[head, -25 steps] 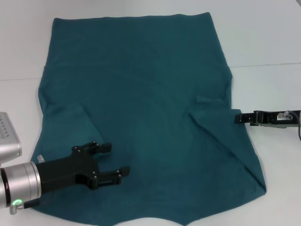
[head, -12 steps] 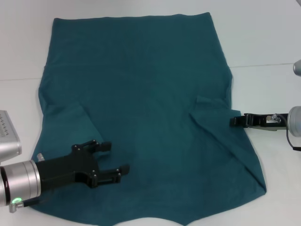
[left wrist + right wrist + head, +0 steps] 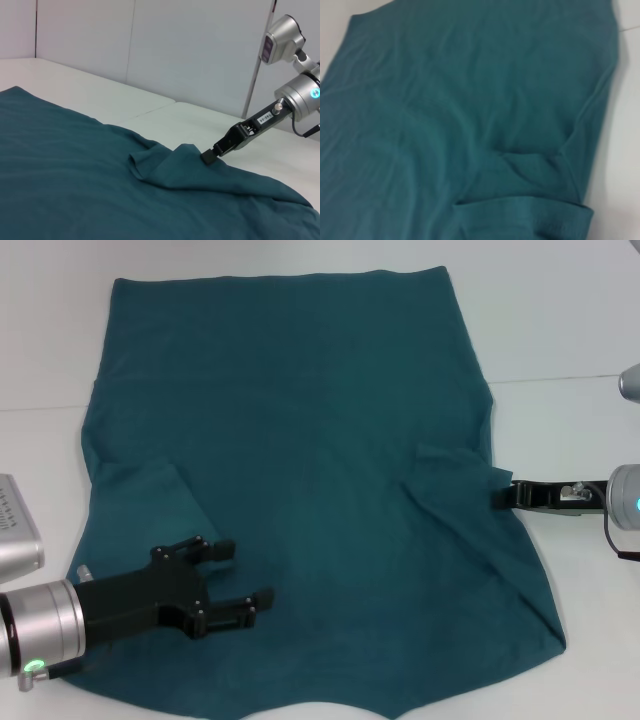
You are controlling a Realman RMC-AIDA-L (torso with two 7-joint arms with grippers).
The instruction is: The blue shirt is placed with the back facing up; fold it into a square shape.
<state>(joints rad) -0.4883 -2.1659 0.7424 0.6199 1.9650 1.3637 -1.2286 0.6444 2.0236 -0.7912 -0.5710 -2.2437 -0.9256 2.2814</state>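
Observation:
The blue shirt (image 3: 300, 450) lies flat, plain side up, with both sleeves folded inward over the body. My left gripper (image 3: 235, 580) is open above the shirt's near-left part, with nothing between its fingers. My right gripper (image 3: 503, 497) is seen edge-on, its tip touching the shirt's right edge beside the folded-in sleeve (image 3: 450, 475). In the left wrist view that same right gripper (image 3: 210, 156) meets a raised fold of cloth (image 3: 170, 160). The right wrist view shows the shirt (image 3: 460, 110) and the folded sleeve hem (image 3: 520, 212).
A white table (image 3: 560, 320) surrounds the shirt, with a seam line running across it above mid-height. A grey part of the robot (image 3: 18, 525) sits at the left edge. White wall panels (image 3: 190, 50) stand behind the table.
The right gripper pushed in toward the shirt's edge, then eased slightly back outward; more of its wrist shows. The left gripper and the shirt have barely moved.

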